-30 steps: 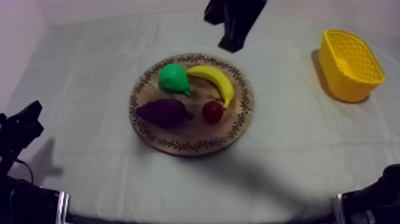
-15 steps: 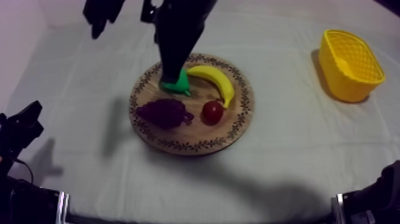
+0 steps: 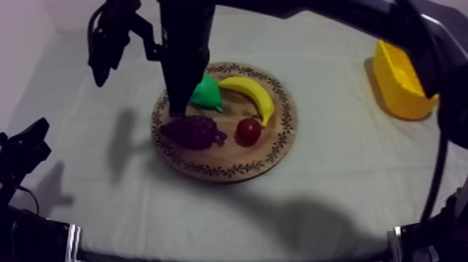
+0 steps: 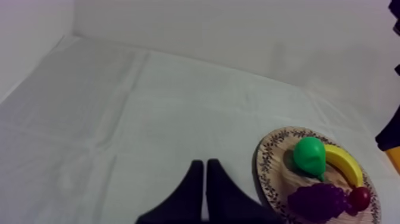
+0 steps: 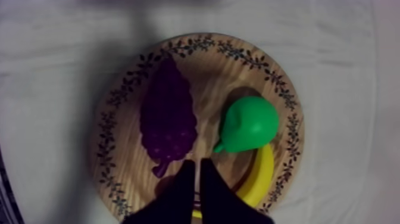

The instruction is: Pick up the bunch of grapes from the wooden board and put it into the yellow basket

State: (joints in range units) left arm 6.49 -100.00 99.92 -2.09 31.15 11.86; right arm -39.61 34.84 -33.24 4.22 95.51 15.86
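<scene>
R gripper [image 5: 197, 162] hovers over wooden board [image 3: 233, 171], jaws pinched together, empty, prob. lining up on bunch of grapes [image 3: 192, 131] lying on it near the rim. L gripper [image 4: 204, 162], likewise clenched on nothing, sits off-board, out of the way.

Top slanted, right wrist straight down, left wrist low, board [image 5: 208, 77] shared

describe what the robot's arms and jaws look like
The left arm and the right arm are mostly black, with blocky segments. The left gripper and the right gripper each end in two plain black jaws that taper to slim tips, with no markings visible. The left arm carries a pale band near its base.
</scene>
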